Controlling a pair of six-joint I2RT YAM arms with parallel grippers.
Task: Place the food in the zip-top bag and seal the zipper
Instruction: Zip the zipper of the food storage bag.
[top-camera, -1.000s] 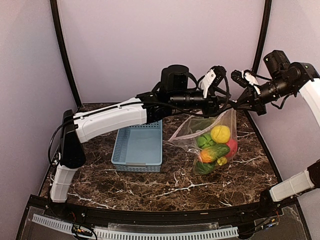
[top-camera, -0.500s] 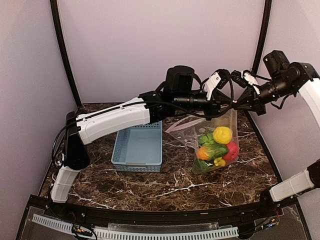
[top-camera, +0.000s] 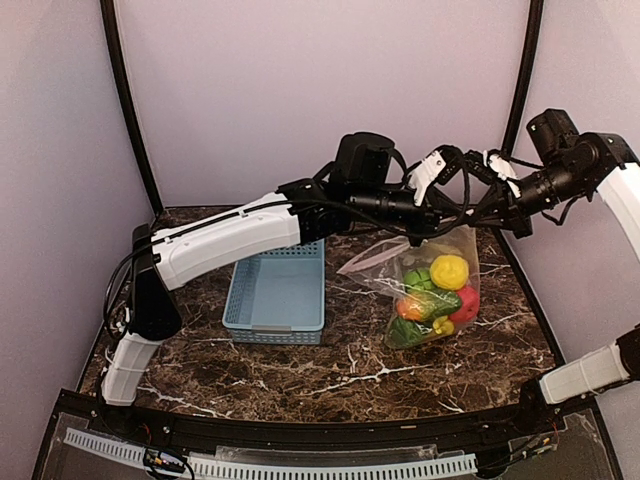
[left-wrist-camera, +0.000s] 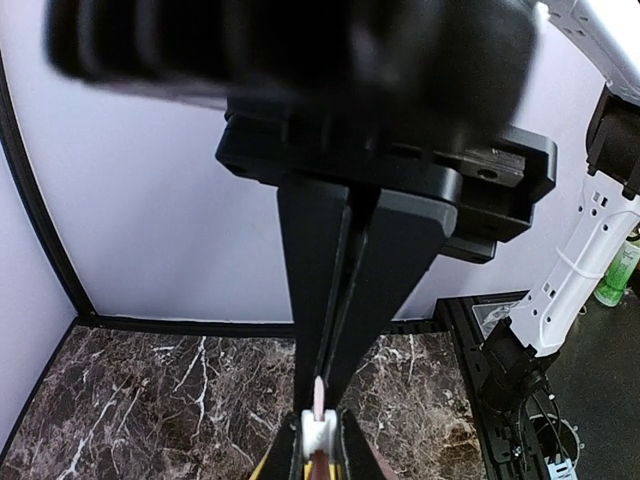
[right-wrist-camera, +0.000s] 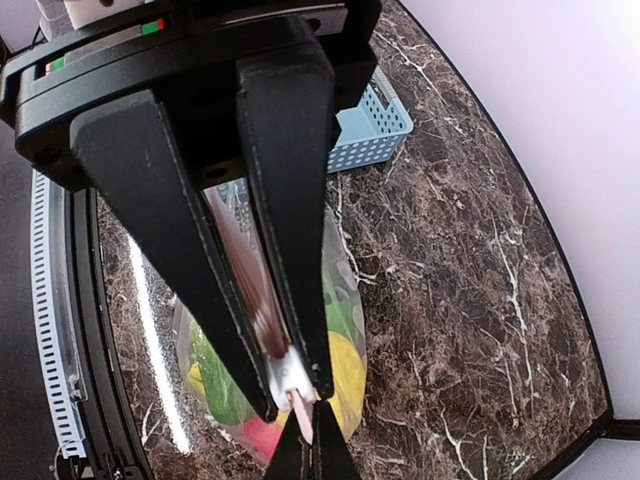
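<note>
The zip-top bag (top-camera: 378, 268) hangs above the marble table at the back right, with the food inside: a yellow lemon (top-camera: 449, 271), a pink-red ball (top-camera: 466, 306), a green pepper (top-camera: 415, 280), an orange (top-camera: 407, 308), a striped green melon (top-camera: 436, 302) and a banana (top-camera: 443, 325). My left gripper (top-camera: 440, 225) is shut on the white slider tab. My right gripper (top-camera: 466, 217) meets it tip to tip and is shut on the pinkish end of the zipper. The slider also shows in the left wrist view (left-wrist-camera: 320, 436). The bag's left corner sticks out loose.
A light blue slatted basket (top-camera: 277, 292) stands on the table left of the bag and shows in the right wrist view (right-wrist-camera: 366, 128). The left arm spans above it. Black frame posts rise at the back corners.
My left gripper has moved a little down. The bag with the food hangs in about the same place.
</note>
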